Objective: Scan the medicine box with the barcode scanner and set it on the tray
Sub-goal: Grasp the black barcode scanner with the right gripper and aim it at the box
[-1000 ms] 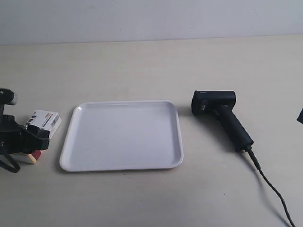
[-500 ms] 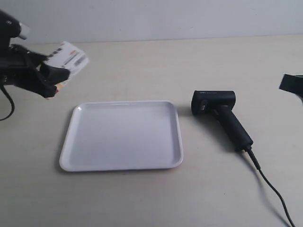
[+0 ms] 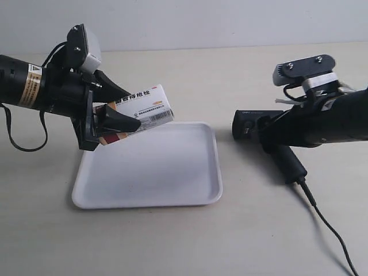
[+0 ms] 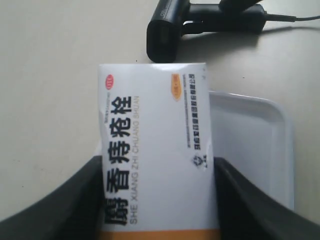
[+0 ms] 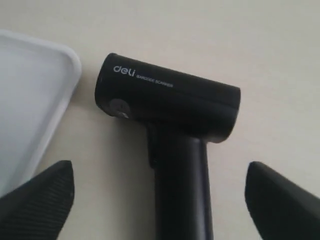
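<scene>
The white medicine box [image 3: 144, 109] with Chinese lettering and a barcode is held in the air over the tray's [image 3: 149, 178] far left corner. My left gripper [image 3: 115, 123] is shut on its dark red end. In the left wrist view the box [image 4: 155, 130] sits between both black fingers [image 4: 75, 205], pointing toward the scanner [image 4: 165, 30]. The black barcode scanner [image 3: 248, 125] lies on the table right of the tray. My right gripper [image 5: 157, 172] is open, with a finger on either side of the scanner's handle [image 5: 182, 190] and a gap on both sides.
The scanner's black cable [image 3: 328, 230] runs from the handle base to the front right of the table. The tray rim [image 5: 60, 75] lies close to the scanner head. A pale wall stands behind the beige table [image 3: 190, 241].
The left arm has lifted the box from the table left of the tray and swung it right, over the tray's corner. The right arm has come in from the right over the scanner.
</scene>
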You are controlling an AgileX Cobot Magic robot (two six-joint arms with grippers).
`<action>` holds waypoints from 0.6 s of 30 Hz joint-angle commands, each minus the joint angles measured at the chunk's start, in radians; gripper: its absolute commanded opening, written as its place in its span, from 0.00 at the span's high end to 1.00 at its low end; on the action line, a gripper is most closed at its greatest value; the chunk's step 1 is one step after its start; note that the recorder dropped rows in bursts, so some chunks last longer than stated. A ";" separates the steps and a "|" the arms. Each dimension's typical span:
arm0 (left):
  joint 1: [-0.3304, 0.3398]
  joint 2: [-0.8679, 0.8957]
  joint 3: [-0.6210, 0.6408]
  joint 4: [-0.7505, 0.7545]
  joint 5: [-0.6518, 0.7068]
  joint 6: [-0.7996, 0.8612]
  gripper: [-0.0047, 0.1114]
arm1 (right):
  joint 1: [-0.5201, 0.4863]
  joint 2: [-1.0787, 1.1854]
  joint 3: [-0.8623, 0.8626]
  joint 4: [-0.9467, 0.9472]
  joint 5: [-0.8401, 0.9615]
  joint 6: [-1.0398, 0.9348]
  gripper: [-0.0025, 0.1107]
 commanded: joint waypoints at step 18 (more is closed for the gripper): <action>-0.004 0.000 0.022 -0.010 -0.011 0.000 0.96 | -0.057 0.309 -0.152 -0.008 -0.117 -0.191 0.18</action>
